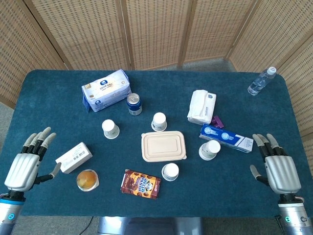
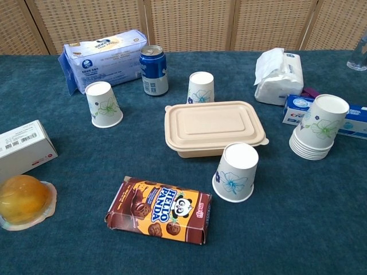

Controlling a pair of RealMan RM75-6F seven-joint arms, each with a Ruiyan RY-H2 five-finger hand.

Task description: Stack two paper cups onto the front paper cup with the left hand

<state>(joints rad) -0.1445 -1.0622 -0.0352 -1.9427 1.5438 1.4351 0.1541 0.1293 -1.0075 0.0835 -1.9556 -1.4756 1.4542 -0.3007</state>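
Several white paper cups with a flower print stand upside down on the blue table. The front cup sits just before the food box. A second cup is at the left, a third behind the box. A stack of cups stands at the right. My left hand hovers open at the table's near left edge, far from every cup. My right hand is open at the near right edge. Neither hand shows in the chest view.
A beige lidded food box lies mid-table, a Hello Panda box in front. A white carton and a jelly cup lie near my left hand. Farther back are a tissue pack, soda can, napkins, toothpaste box, water bottle.
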